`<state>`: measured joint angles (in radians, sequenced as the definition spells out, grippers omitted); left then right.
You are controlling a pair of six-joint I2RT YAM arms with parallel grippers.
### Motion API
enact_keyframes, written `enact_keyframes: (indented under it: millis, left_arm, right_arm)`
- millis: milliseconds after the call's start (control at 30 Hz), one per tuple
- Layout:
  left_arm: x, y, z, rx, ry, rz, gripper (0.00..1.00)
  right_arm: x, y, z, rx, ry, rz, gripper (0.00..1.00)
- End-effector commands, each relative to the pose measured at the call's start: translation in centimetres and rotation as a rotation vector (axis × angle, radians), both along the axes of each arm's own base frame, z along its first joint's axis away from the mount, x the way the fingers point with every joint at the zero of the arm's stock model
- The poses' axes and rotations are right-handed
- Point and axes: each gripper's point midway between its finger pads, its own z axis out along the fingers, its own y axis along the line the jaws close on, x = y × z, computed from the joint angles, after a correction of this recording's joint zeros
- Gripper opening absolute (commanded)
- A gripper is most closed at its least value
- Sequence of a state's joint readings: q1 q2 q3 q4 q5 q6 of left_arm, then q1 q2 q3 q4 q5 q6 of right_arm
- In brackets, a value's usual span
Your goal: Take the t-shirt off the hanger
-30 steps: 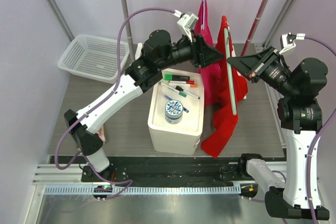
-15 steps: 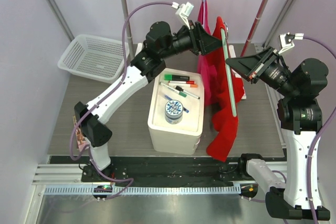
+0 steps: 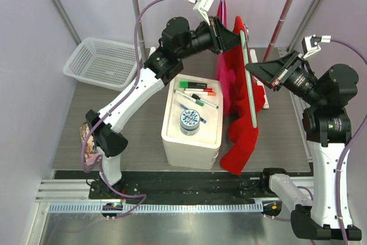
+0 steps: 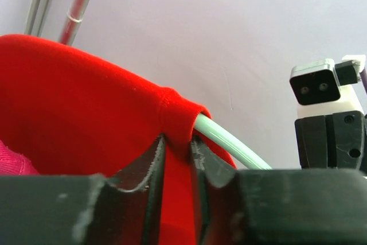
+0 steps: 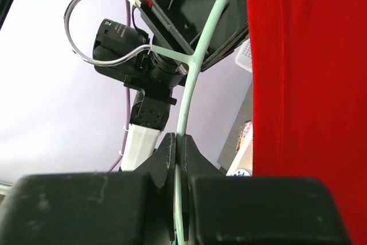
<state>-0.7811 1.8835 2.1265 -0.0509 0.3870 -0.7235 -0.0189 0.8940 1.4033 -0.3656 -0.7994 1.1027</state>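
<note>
Left black claw point(image 4: 178, 143) pinching ribbed hem of soft red fabric t-shirt point(image 4: 86, 101), draped in limp folds over slim pale-green plastic hanger point(image 4: 229, 140), right claw point(image 5: 176, 144) clenched on hanger's smooth curved rod

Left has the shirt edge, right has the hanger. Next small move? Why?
Probably pull the left pincer away from the right pincer, dragging the red t-shirt along the hanger toward its covered end. Left is shut on the hemmed edge where the mint rod emerges; right clamps the bare rod and can brace it.
</note>
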Motion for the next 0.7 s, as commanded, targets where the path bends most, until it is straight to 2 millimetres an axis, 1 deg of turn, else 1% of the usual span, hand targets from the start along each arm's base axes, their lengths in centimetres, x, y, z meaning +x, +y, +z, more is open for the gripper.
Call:
enact_keyframes:
  millis: [0,33,67,100,133,167,200,233,267,300,333,367,400,433,467,500,533,567,600,667]
  left_arm:
    - [0.2,-0.4,0.7,0.020,-0.023,0.022,0.11]
    - [0.1,-0.7,0.5,0.037,-0.023,0.026,0.04]
    - [0.8,-1.0,-0.1,0.060,-0.031,0.054,0.00]
    - [0.4,-0.8,0.9,0.054,-0.051,0.059,0.00]
    - [-0.2,-1.2,0.9,0.064,-0.056,0.052,0.00]
    - [-0.3,-1.3,1.0,0.069,-0.070,0.067,0.00]
    - [-0.8,-0.9,1.7,0.080,-0.122,0.094,0.00]
    - [-2.4,-1.5,1.9,0.100,-0.157,0.095,0.00]
    - [-3.0,-1.4,2.3,0.114,-0.191,0.120,0.00]
    - [-3.2,-0.5,2.8,0.138,-0.242,0.192,0.00]
    - [-4.4,-0.7,3.1,0.141,-0.259,0.195,0.00]
    - [-4.7,-0.3,3.4,0.141,-0.269,0.215,0.00]
    - [-4.6,-0.3,2.4,0.165,-0.271,0.232,0.00]
    - [-5.3,0.8,3.7,0.152,-0.300,0.269,0.00]
    - [-5.5,1.2,3.7,0.158,-0.312,0.287,0.00]
    - [-5.5,1.3,3.1,0.167,-0.323,0.306,0.00]
    - [-6.3,2.3,4.3,0.143,-0.347,0.329,0.00]
    - [-6.6,2.6,4.5,0.127,-0.350,0.330,0.00]
    - [-6.6,2.5,3.9,0.118,-0.351,0.329,0.00]
    - [-7.1,3.2,4.2,0.119,-0.361,0.352,0.00]
  right_arm:
    - [-1.8,0.5,2.1,-0.001,-0.119,0.041,0.01]
    - [-1.7,0.5,2.0,-0.001,-0.118,0.038,0.01]
    - [-1.6,0.5,2.0,-0.002,-0.116,0.034,0.01]
    - [-1.5,0.4,1.9,-0.005,-0.112,0.028,0.01]
    - [-1.2,0.3,1.7,-0.011,-0.107,0.017,0.01]
    - [-0.6,0.0,1.0,-0.015,-0.070,-0.014,0.01]
    - [-0.1,-0.2,0.7,-0.032,-0.067,-0.036,0.01]
    - [0.5,-0.5,0.2,-0.040,-0.050,-0.058,0.01]
    - [1.0,-0.8,-0.5,-0.046,-0.014,-0.082,0.01]
    - [1.7,-1.2,-0.9,-0.048,-0.001,-0.122,0.01]
    - [2.2,-1.5,-1.2,-0.049,0.011,-0.141,0.01]
    - [2.4,-1.6,-1.3,-0.043,0.020,-0.155,0.01]
    - [2.8,-2.0,-1.4,-0.040,0.023,-0.184,0.01]
    - [3.0,-2.2,-1.5,-0.035,0.031,-0.201,0.01]
    - [2.9,-2.4,-1.3,-0.034,0.027,-0.216,0.01]
    - [3.0,-2.6,-1.1,-0.033,0.020,-0.233,0.01]
    - [3.2,-3.0,-1.1,-0.034,0.023,-0.265,0.01]
    - [3.4,-3.3,-1.3,-0.040,0.026,-0.281,0.01]
    - [3.5,-3.3,-1.3,-0.039,0.029,-0.286,0.01]
    - [3.6,-3.4,-1.2,-0.041,0.027,-0.291,0.01]
